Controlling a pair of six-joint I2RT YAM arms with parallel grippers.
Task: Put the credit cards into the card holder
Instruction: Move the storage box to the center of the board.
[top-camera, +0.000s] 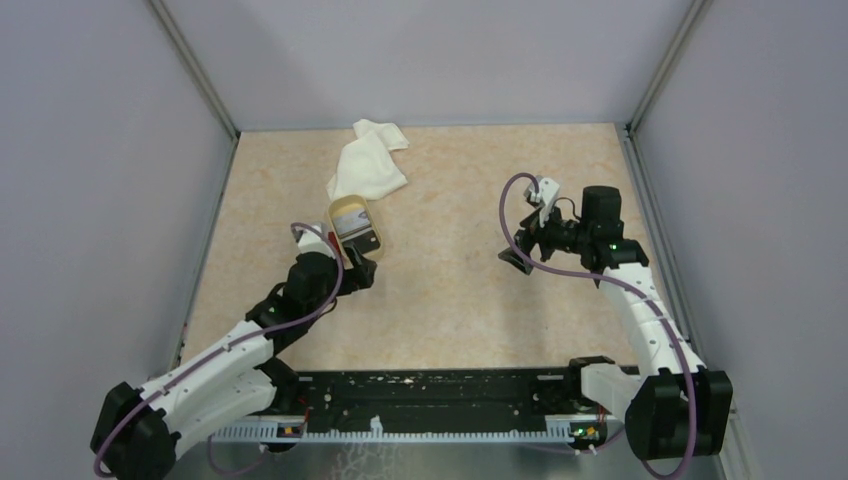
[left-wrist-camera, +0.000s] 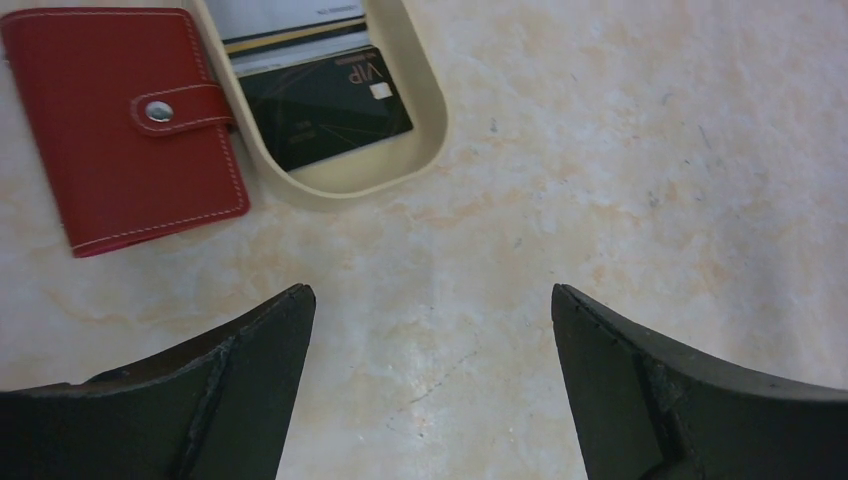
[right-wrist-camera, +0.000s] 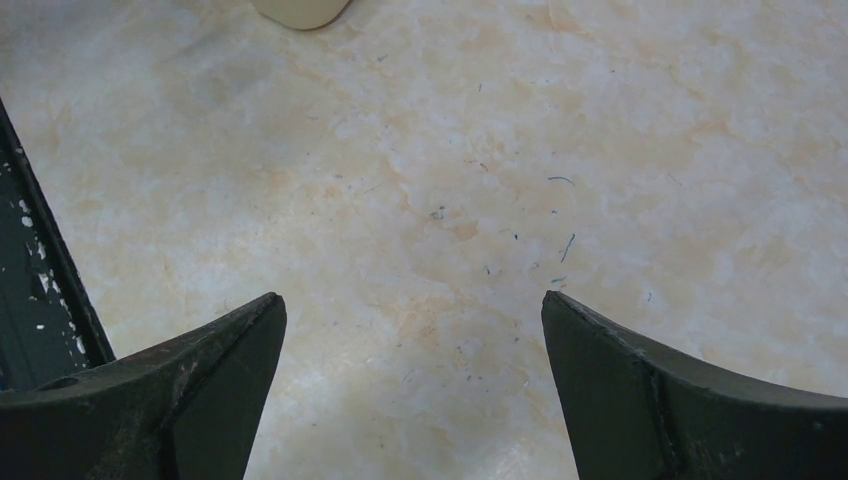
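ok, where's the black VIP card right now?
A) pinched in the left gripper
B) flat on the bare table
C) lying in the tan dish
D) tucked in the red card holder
C: in the left wrist view the black VIP card lies face up inside the tan dish, while the red card holder sits beside the dish, snapped shut.

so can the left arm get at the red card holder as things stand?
Probably yes: the left gripper is open and empty, and the card holder lies closed on the table just ahead, beside the tan dish, with nothing between.
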